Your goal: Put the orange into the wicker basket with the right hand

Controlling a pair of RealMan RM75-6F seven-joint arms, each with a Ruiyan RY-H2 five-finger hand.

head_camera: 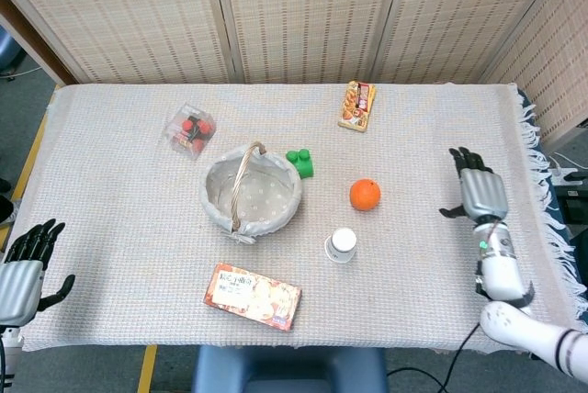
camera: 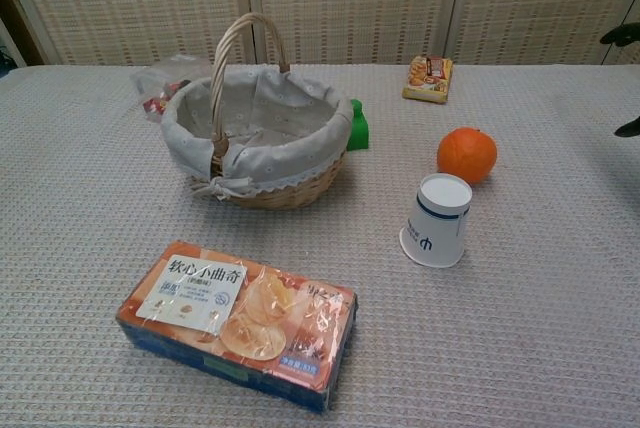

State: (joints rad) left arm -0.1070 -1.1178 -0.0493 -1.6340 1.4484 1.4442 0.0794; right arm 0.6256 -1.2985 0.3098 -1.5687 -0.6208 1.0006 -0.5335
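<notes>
Right hand [head_camera: 480,195] is up over the table, fingers spread, holding nothing. Well off to its left, across bare cloth, sits the orange [head_camera: 365,195], untouched on the table. Just this side of the orange, toward the robot, a paper cup [head_camera: 342,245] stands upside down, mouth on the table. Further left of the orange is the wicker basket [head_camera: 219,211], lined and empty, its handle arched across the top, with a green block [head_camera: 300,162] touching its rim on the side nearest the hand.

Trouble spots, as I read them: the cup looks light and sits close to the orange, so a low sweep of the fingers could knock it rolling. The orange is round, and a push from one side could send it away before the fingers close. On the carry, the basket handle could catch the hand.

Left hand [head_camera: 22,261] waits at the far edge, fingers apart, empty.
</notes>
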